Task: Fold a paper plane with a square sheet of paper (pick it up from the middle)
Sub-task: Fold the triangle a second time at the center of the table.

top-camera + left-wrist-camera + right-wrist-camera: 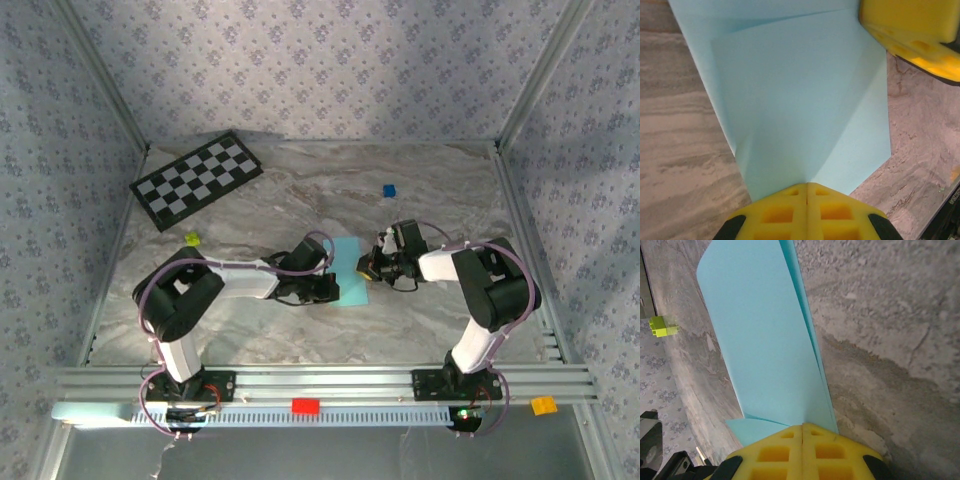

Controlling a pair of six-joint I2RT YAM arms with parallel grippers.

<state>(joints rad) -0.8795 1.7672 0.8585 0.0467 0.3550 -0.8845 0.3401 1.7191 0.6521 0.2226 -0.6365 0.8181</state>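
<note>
The square sheet of paper, light sky-blue and partly folded, lies mid-table between my two grippers. My left gripper is at its left near edge. In the left wrist view the jaws are shut, and a crease in the paper runs straight into their seam. My right gripper is at the paper's right edge. Its jaws are shut on a raised flap of the paper, and a lower layer pokes out to the left. One right fingertip shows in the left wrist view.
A black-and-white checkerboard lies at the back left. A tiny blue cube sits at the back right, and a yellow-green block behind the left arm. Red and orange blocks rest on the front rail.
</note>
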